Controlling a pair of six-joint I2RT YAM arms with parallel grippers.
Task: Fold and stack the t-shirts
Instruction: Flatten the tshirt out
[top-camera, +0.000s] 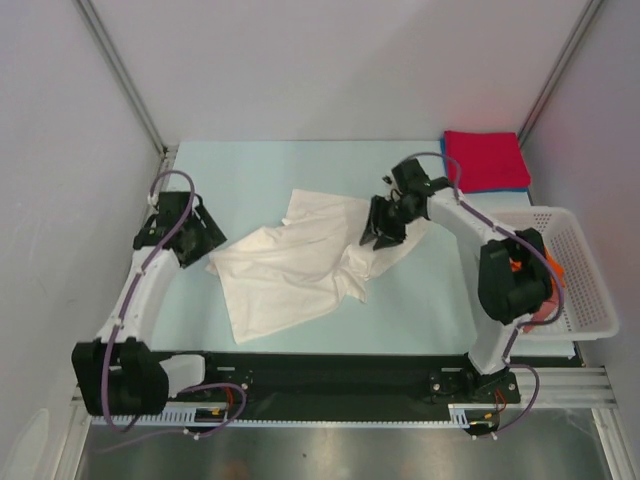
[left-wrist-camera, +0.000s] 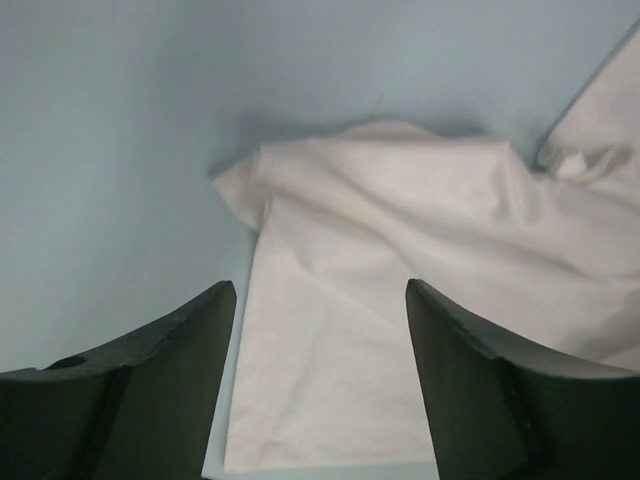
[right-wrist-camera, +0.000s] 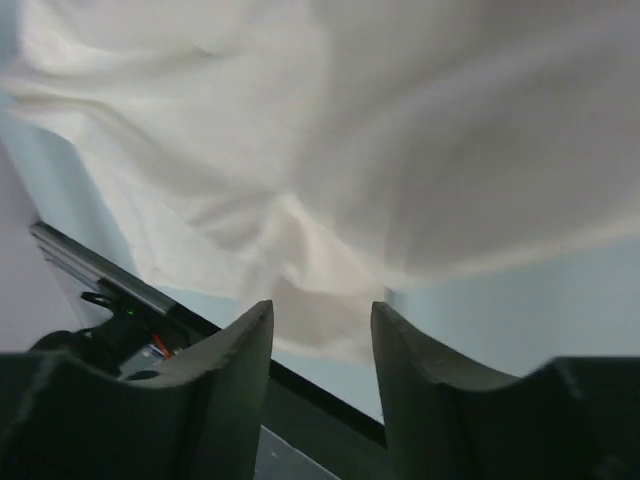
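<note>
Left hand (left-wrist-camera: 320, 288) is seen released, fingers spread wide, nothing gripped between them. It is held low over the desk (top-camera: 250, 170) just beside the left edge of the white t-shirt (top-camera: 290, 265), whose near corner and one rumpled flap are framed between the fingers in the left wrist view. Right hand (right-wrist-camera: 321, 306) is also seen released, fingers apart with a narrower gap and no cloth pinched. It is pointed down over the right side of the same shirt, where bunched folds are seen just past the fingertips; part of the shirt is hidden under it in the top view. The white t-shirt is spread crumpled and unfolded in the middle of the pale blue desk, between the two hands, with one flap turned up at its far edge. A red t-shirt (top-camera: 485, 158) is laid folded in the far right corner of the desk, stacked on a blue t-shirt (top-camera: 492, 189) of which only the edges are shown. A white lattice basket (top-camera: 590, 300) is set at the right edge, near the stack but apart from it. Orange cloth (top-camera: 556, 268) and a bit of pinkish cloth (top-camera: 545, 312) are seen inside, mostly blocked by the right arm (top-camera: 510, 275). A black rail (top-camera: 330, 368) is run along the near edge between the arm bases.
</note>
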